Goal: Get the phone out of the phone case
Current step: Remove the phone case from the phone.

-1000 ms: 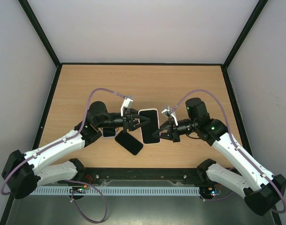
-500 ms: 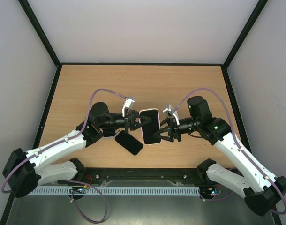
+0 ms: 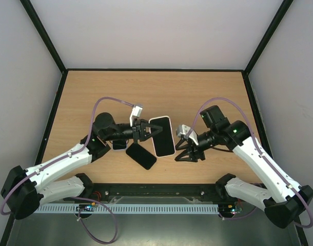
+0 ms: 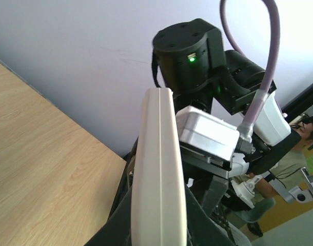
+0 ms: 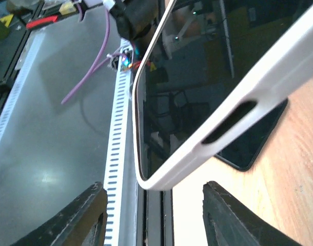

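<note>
Seen from above, the left gripper (image 3: 147, 131) is closed tightly on the left long edge of the phone case (image 3: 165, 155). It holds the case lifted over the table (image 3: 208, 92). The phone (image 3: 162, 136) sits inside the case with its dark screen up. The right gripper (image 3: 186, 151) is on the far side of the case from the left one and a little nearer to the bases. It is apart from the case, with its jaws spread, and it holds nothing.

The left wrist view gives only the pale narrow edge of the case, running straight out from the gripper, with the right arm (image 4: 197, 51) behind it; the phone is hidden there. The right wrist view adds more. It shows a slot cut in the rim of the case, the glossy screen reflecting the room, and the fingers (image 5: 92, 215) wide apart beneath the case corner without touching it. Below the case a second black phone (image 5: 251, 148) lies flat on the wood.
</note>
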### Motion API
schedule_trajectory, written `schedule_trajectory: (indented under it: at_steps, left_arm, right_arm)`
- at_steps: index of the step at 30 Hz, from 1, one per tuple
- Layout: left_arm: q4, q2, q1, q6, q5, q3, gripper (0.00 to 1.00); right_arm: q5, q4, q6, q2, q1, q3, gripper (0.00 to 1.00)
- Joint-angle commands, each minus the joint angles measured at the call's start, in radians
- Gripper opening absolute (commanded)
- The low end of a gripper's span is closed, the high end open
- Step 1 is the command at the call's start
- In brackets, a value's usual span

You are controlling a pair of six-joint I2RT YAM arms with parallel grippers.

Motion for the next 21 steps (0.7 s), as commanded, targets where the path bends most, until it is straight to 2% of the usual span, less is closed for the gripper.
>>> schedule_trajectory:
  at_steps: [1, 7, 17, 21]
  left_arm:
    - [0.145, -0.021, 0.003, -0.043, 0.045, -0.015, 0.04]
    - [0.194, -0.01, 0.002, -0.055, 0.093, -0.029, 0.04]
    - [0.219, 0.009, 0.002, -0.061, 0.114, -0.03, 0.03]
    - [0.221, 0.007, 0.003, -0.064, 0.116, -0.03, 0.03]
  right_arm:
    - [-0.041, -0.145, -0.185, 0.01, 0.005, 0.011, 0.48]
    - [-0.084, -0.088, -0.148, -0.003, 0.006, 0.013, 0.41]
    - [-0.122, 0.032, -0.017, 0.009, 0.026, 0.002, 0.36]
    - [-0.106, 0.033, -0.02, 0.008, 0.043, 0.006, 0.29]
